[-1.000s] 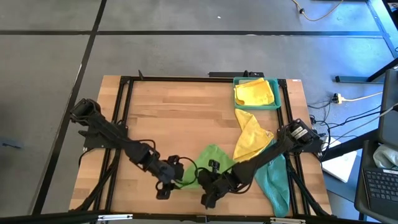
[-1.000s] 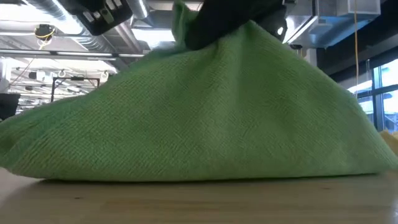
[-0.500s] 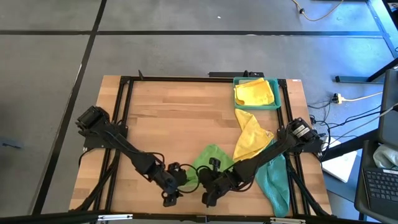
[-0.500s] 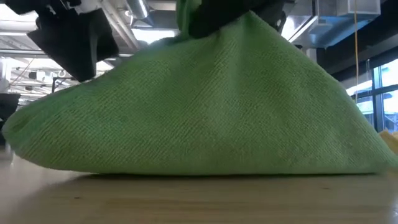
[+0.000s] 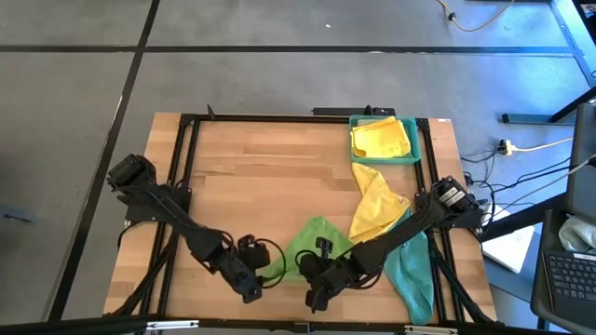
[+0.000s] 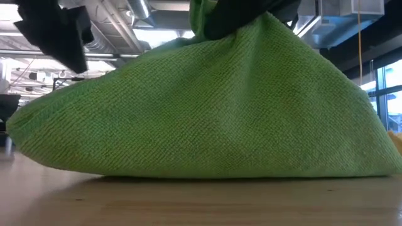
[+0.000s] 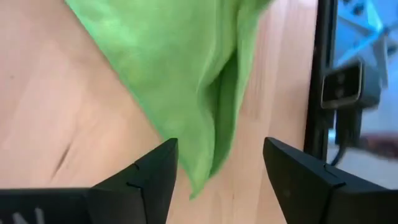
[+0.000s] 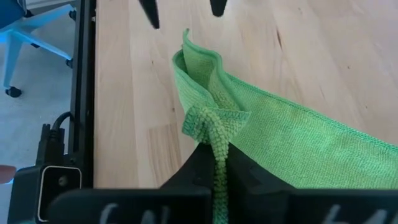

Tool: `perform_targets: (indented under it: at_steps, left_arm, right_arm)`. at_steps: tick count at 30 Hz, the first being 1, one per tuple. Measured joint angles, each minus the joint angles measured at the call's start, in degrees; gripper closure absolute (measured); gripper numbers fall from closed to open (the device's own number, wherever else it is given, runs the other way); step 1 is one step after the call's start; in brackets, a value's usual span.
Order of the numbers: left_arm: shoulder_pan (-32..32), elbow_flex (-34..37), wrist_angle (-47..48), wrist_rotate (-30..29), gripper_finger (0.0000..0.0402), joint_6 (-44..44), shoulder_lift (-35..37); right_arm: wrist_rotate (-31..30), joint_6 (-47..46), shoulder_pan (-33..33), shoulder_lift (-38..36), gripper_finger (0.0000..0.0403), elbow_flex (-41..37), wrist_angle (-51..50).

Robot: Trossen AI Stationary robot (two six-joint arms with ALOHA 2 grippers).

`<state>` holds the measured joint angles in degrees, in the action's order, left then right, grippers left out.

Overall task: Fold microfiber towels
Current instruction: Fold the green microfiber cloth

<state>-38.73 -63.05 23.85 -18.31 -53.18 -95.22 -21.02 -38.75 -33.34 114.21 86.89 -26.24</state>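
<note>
The bright green towel [image 5: 315,244] lies near the table's front edge and fills the low view [image 6: 207,113], raised to a peak at one end. My right gripper [image 5: 317,284] is shut on that raised end [image 8: 214,134]. My left gripper [image 5: 251,285] stands open at the towel's left end. In its wrist view its two fingers [image 7: 158,171] stand on either side of the towel's hanging tip [image 7: 202,158]; whether they touch it, I cannot tell. A yellow towel [image 5: 377,200] and a teal towel [image 5: 412,270] lie at the right. Another yellow towel [image 5: 380,138] lies in the teal tray [image 5: 421,149]. My right gripper pinches a bunched edge of the green towel at its corner [image 8: 214,149] between its two fingers. The fingers slant down from the table's far right. That end is lifted into a peak [image 6: 232,19], and the rest of the towel slopes down onto the table [image 6: 188,169].
A black frame [image 5: 186,186] runs round the tabletop and close by the left gripper [image 7: 317,93]. Bare wood [image 5: 261,177] spreads over the table's far left and middle. Cables and a chair stand beyond the right edge.
My left gripper has sunk and rolled about its own axis, staying by the towel's left end. My right gripper has kept the peak up; the towel's left end now hangs a little higher off the table.
</note>
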Motion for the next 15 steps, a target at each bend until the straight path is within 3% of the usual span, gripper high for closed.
perform_targets:
  at_steps: [7, 15]
  left_arm:
    - [-1.9, 0.0, -9.4, -1.7, 0.0171, 2.3, -4.4]
    - [-1.1, 0.0, -8.9, -1.9, 0.0171, -4.6, -9.0]
  right_arm:
    - [-0.2, 0.0, 0.0, 0.0, 0.0388, 0.0, 0.1]
    - [-0.3, -1.3, 0.0, 0.0, 0.0397, 0.0, 0.3]
